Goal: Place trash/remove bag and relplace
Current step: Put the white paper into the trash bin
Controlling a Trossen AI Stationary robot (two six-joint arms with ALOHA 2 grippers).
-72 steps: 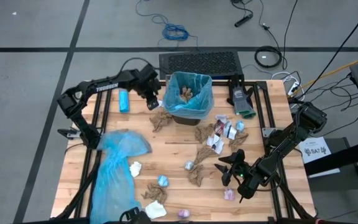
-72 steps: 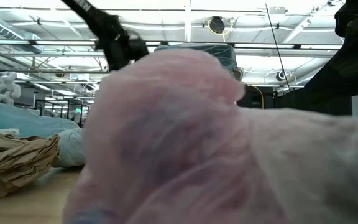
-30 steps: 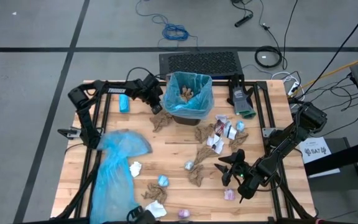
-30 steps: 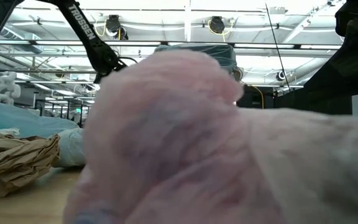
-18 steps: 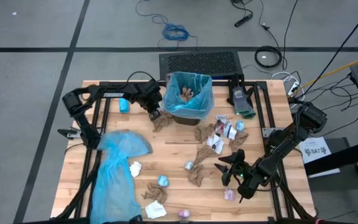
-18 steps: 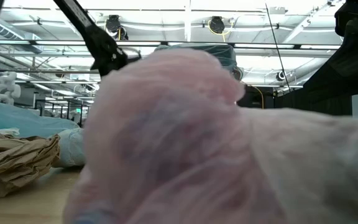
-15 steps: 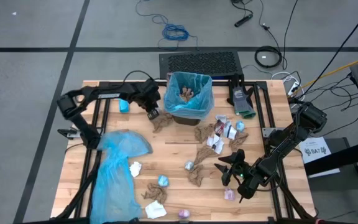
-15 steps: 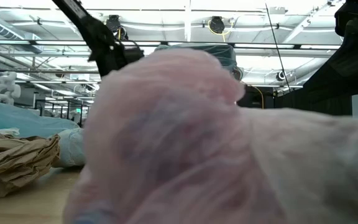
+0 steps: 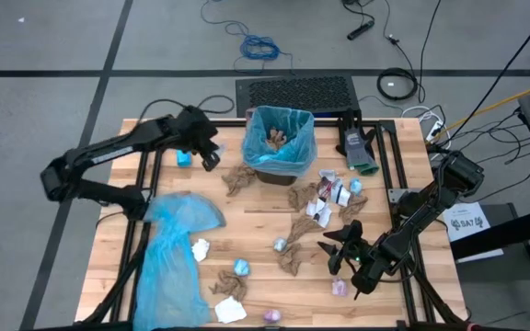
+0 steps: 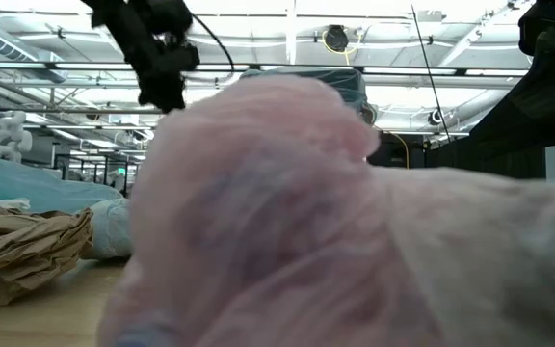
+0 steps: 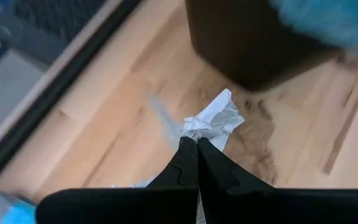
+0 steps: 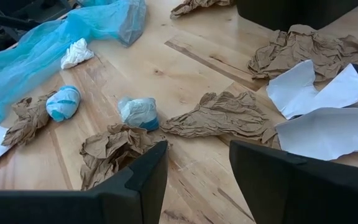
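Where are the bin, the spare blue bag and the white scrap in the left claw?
bin (image 9: 294,158): high view, on its blue-lined front rim.
spare blue bag (image 9: 168,253): high view, mid-sheet.
white scrap (image 11: 216,117): left wrist view, on its crumpled upper part.

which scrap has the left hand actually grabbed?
The white paper scrap pinched in the left hand, lifted beside the bin. Every other scrap lies loose on the table.

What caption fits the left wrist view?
Left gripper shut on a white paper scrap, lifted above the wooden table beside the dark bin.
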